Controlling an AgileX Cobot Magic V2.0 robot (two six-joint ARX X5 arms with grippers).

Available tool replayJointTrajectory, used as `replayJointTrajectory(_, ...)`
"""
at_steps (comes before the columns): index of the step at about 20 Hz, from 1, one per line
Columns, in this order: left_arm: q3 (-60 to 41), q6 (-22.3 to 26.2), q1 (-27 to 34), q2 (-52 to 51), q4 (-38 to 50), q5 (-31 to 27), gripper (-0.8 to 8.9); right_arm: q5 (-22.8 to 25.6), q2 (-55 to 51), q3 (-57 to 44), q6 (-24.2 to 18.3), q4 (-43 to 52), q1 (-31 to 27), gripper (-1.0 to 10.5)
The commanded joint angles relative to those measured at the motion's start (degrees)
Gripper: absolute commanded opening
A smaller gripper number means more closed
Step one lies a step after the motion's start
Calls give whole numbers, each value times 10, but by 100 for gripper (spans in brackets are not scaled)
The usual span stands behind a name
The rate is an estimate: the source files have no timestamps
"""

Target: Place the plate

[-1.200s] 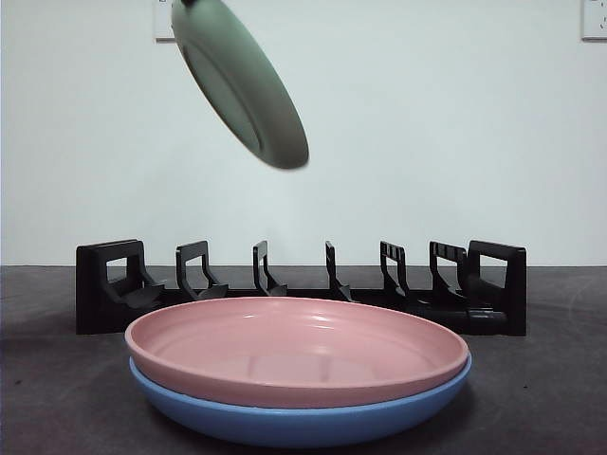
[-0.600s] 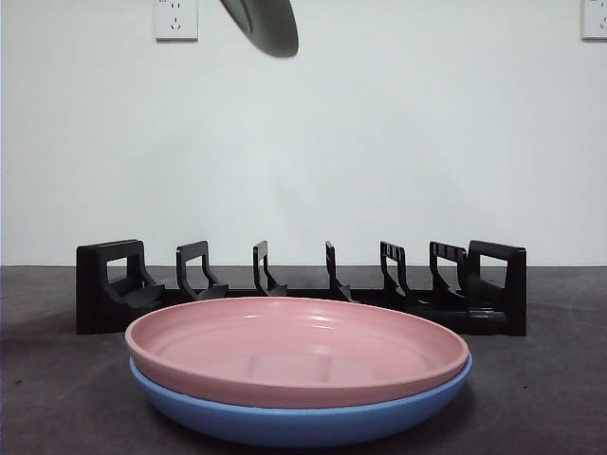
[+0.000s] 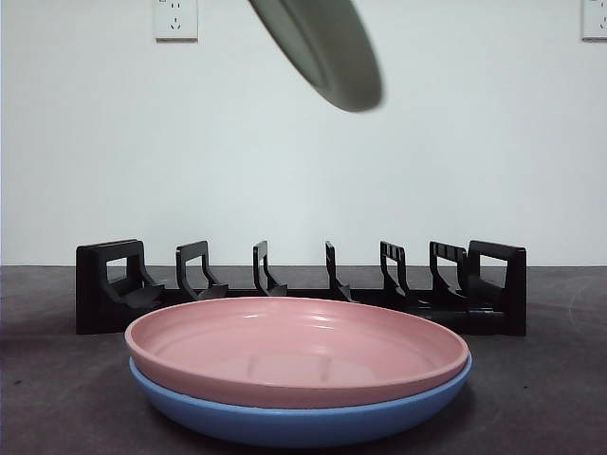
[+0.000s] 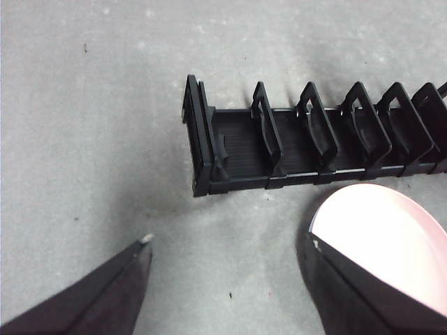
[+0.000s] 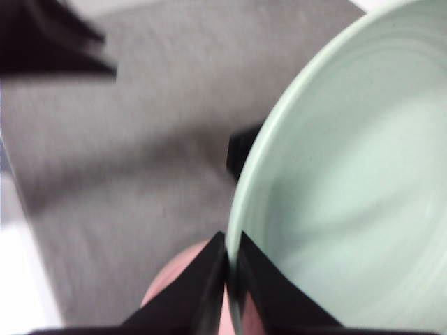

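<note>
The dark grey worktop (image 3: 541, 398) carries a black plate rack (image 3: 302, 289) running across its far side, all of its upright dividers bare, so no slot holds a plate at this moment. In front of the rack, a pink plate (image 3: 297, 349) sits nested inside a blue plate (image 3: 302, 415), and neither has anything in it. The green plate (image 3: 321, 47) is the one in play: it hangs tilted in the air high above the rack, roughly over its middle slots, well clear of everything below. The right claw (image 5: 228, 269) is clamped on that plate's rim, one jaw on each face of the edge, as its wrist view shows. This looks like the carry stage, with the plate lifted and not yet lined up with the stack. The next move likely calls for turning the plate flatter and lowering it onto the pink plate in the stack. The left claw (image 4: 227, 251) waits with its jaws spread wide and empty, above the worktop just beside one end of the rack.
</note>
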Motion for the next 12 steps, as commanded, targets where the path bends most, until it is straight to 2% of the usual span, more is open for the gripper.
replayJointTrajectory(1, 13, -5, -1, 7, 11, 0, 344, 28, -32, -63, -3, 2, 33, 14)
replayJointTrajectory(6, 13, -13, -1, 12, 16, 0, 344, 119, -47, -159, -8, -102, 102, 14)
replayJointTrajectory(9, 13, -14, -1, 12, 18, 0, 344, 133, -30, -172, -28, -141, 142, 14)
replayJointTrajectory(12, 13, -16, -1, 13, 18, 0, 344, 133, -8, -172, -63, -132, 170, 14)
